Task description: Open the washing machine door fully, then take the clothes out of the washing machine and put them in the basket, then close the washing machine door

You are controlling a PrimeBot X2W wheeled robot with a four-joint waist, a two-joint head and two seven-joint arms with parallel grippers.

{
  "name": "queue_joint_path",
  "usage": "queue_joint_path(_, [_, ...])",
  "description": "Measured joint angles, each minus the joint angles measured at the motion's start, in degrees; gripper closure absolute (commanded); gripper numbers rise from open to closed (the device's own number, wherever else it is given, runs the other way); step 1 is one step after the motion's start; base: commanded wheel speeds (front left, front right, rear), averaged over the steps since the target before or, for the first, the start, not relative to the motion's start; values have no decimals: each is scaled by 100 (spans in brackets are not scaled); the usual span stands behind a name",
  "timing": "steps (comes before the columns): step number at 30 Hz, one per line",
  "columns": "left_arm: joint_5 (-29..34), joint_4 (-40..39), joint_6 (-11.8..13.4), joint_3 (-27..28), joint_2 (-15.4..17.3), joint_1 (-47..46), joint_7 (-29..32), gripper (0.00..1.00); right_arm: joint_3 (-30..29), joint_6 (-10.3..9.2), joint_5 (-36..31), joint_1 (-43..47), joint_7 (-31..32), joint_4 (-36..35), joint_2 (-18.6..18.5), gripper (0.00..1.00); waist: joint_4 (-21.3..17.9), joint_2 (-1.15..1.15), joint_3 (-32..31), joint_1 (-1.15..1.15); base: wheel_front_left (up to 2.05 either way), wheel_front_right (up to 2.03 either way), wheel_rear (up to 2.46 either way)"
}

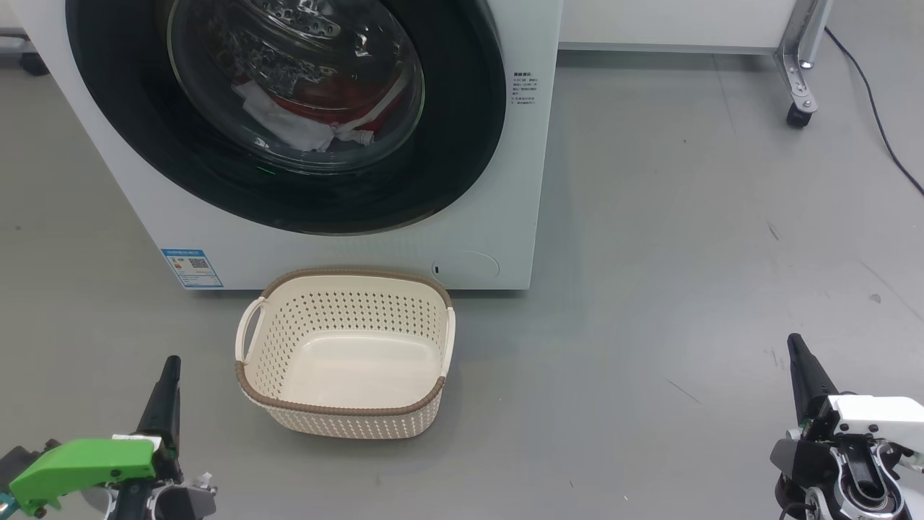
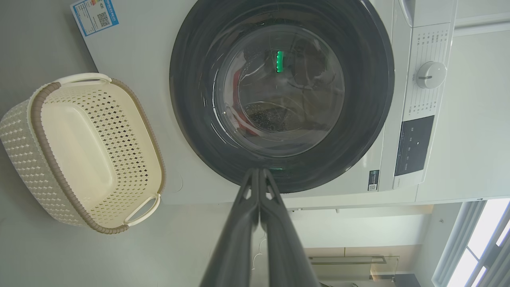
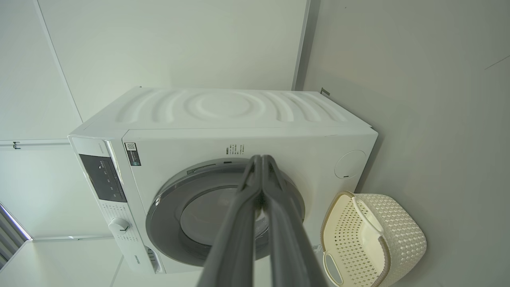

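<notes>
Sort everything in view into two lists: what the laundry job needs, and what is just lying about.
For the job:
washing machine
washing machine door, closed
clothes, behind the glass
basket, on the floor in front of the machine

Just lying about:
metal leg on a castor
black cable across the floor

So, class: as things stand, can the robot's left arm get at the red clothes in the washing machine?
Probably not yet. The washing machine door is shut, so the clothes lie behind its glass. The left gripper, jaws shut and empty, sits low beside the basket, clear of the door.
</notes>
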Motion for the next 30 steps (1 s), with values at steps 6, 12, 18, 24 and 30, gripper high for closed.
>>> queue_joint_path(6, [1, 0, 1, 0, 0, 0, 0, 100, -1, 0, 0, 0, 0, 0, 0, 100, 0, 0, 0, 0, 0, 0, 0])
queue_joint_path(12, [1, 0, 1, 1, -1, 0, 0, 100, -1, 0, 0, 0, 0, 0, 0, 100, 0, 0, 0, 0, 0, 0, 0])
queue_joint_path(18, [1, 0, 1, 1, -1, 0, 0, 100, -1, 0, 0, 0, 0, 0, 0, 100, 0, 0, 0, 0, 0, 0, 0])
queue_joint_path(24, [1, 0, 1, 2, -2, 0, 0, 100, -1, 0, 0, 0, 0, 0, 0, 100, 0, 0, 0, 0, 0, 0, 0])
queue_joint_path(30, [1, 0, 1, 3, -2, 0, 0, 100, -1, 0, 0, 0, 0, 0, 0, 100, 0, 0, 0, 0, 0, 0, 0])
